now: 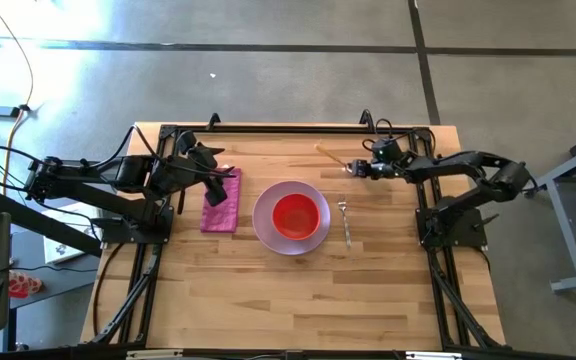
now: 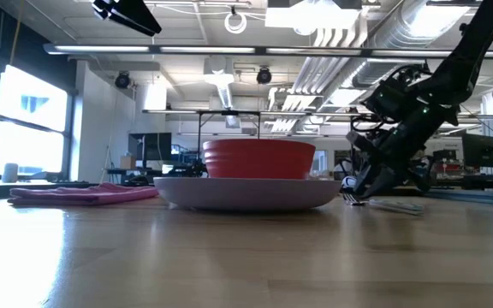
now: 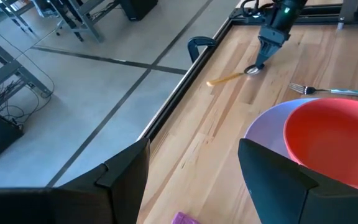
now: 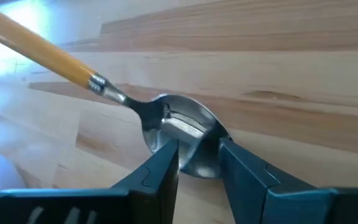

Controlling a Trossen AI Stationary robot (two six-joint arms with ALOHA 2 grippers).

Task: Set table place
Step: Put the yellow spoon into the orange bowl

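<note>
Right wrist view: right gripper part open at spoon bowl | handle end cropped | left gripper wide

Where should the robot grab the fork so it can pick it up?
Probably the fork's thin middle handle, coming straight down from above. It lies flat on the table beside the plate, so the jaws should straddle it crosswise. The right gripper is busy at the spoon.

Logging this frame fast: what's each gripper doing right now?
Left gripper: open, empty, above the magenta napkin.
Right gripper: part open at the bowl of the yellow-handled spoon on the table.
</note>
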